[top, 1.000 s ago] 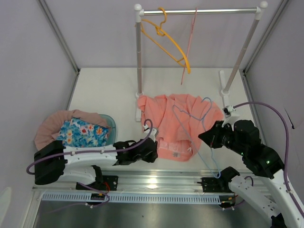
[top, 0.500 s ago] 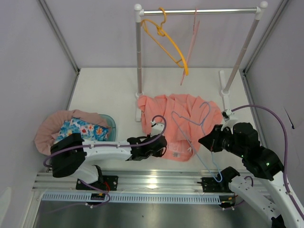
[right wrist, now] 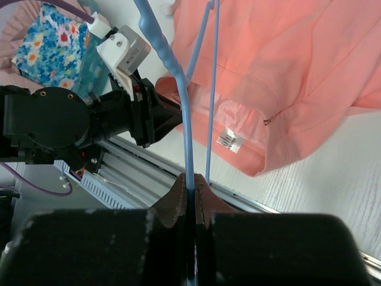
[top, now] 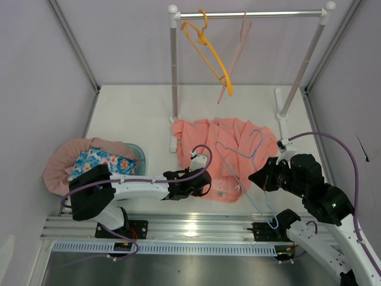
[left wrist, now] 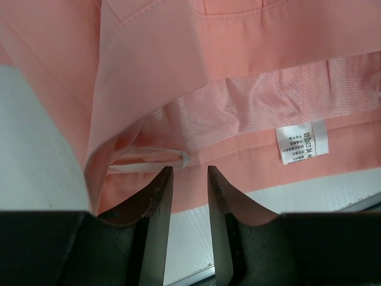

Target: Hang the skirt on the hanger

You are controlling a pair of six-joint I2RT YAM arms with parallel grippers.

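1. Table: white; arms mounted at its 6 o'clock edge.
2. Rack: stands at 12 o'clock; an orange hanger and a pink hanger hang tilted from its bar.
3. Skirt: salmon pink, lies crumpled flat on the table near centre, just in front of the rack's left post; not on any hanger.
4. Basket: at 8 o'clock, holds floral and pink cloth.
5. Blue hanger: above the skirt's 3 o'clock half; one shoulder arm pinched in the right gripper, jaws closed tight on the wire.
6. Left gripper: at the skirt's 6 o'clock edge; jaws a narrow gap apart, tips at the waistband; nothing seen between them.
7. Label: white, inside the waistband.
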